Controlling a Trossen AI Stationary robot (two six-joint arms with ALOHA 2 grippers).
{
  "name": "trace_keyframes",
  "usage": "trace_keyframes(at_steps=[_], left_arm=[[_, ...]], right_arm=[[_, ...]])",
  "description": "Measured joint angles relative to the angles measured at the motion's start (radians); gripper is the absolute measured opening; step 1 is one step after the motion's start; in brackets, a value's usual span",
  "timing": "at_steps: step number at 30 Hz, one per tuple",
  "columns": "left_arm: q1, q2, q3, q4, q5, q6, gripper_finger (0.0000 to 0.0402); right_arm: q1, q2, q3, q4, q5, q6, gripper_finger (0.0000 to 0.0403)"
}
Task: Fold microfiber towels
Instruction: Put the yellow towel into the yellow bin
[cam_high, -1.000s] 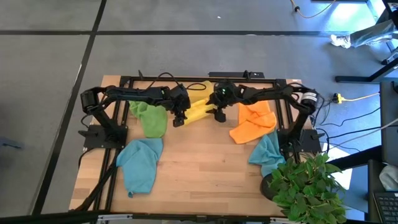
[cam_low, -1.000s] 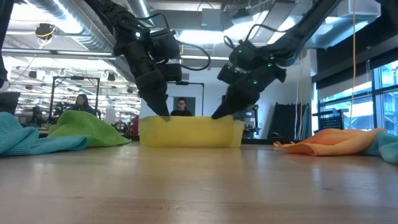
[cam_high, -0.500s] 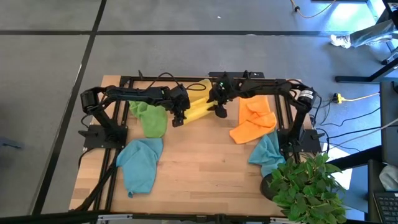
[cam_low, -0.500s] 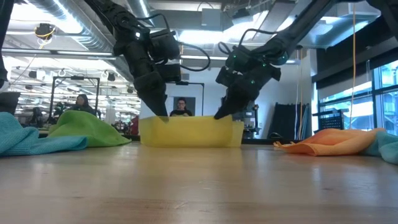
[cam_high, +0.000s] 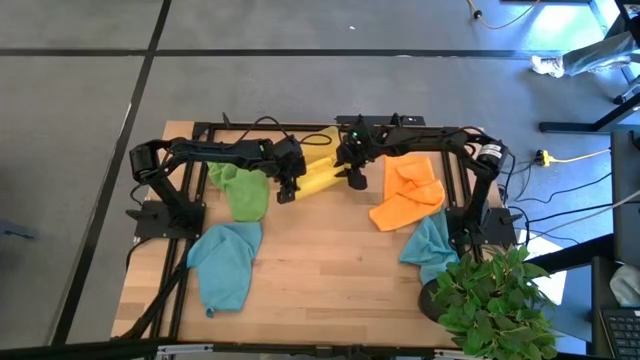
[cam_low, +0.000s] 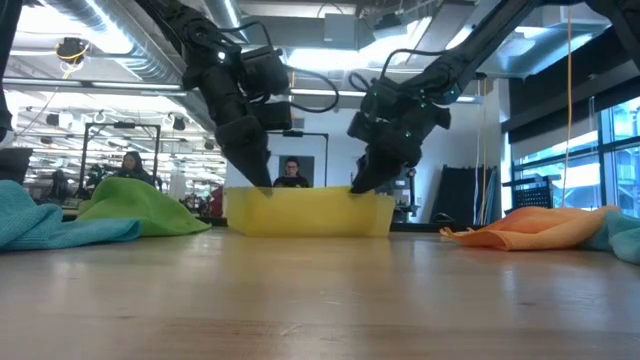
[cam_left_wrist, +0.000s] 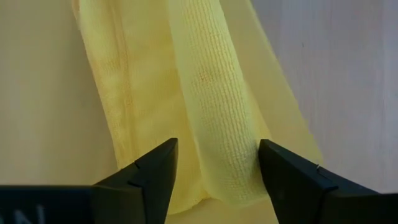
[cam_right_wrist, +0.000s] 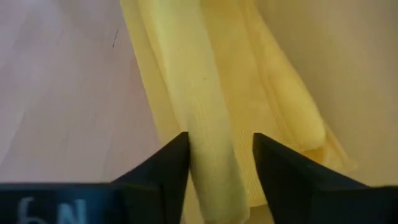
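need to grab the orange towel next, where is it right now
In the high view the orange towel lies bunched on the table's right side, just right of the right pincer, with a teal-blue towel directly below it.

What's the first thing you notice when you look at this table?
The yellow towel at the back middle, with the left gripper and right gripper each straddling a raised fold at its ends. Around it lie a green towel, an orange towel and two blue towels.

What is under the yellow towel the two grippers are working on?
Bare wooden table shows around the yellow towel, straddled at its ends by the still-open left gripper and right gripper. Whatever its folds cover is hidden.
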Motion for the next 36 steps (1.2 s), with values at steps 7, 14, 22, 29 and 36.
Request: trace_keyframes(at_steps=[7,14,22,29,36], left_arm=[[0.000,0.000,0.000,0.008,-0.001,0.034,0.0160],[0.000,0.000,0.000,-0.011,-0.001,0.089,0.0027],[0.010,0.000,0.000,-0.074,-0.043,0.204,0.0001],[0.059,-0.001,0.001,-0.076,-0.070,0.258,0.0000],[0.071,-0.003,0.072,-0.169,-0.084,0.285,0.0000]], right_arm=[[0.000,0.002,-0.002,-0.003,-0.002,-0.009,0.0060],[0.016,0.002,-0.002,-0.021,-0.003,0.032,0.0016],[0.114,0.002,-0.003,-0.010,-0.060,0.130,0.0007],[0.147,0.002,-0.003,0.032,0.082,0.204,0.0007],[0.094,-0.047,-0.003,0.054,0.086,0.220,0.0006]])
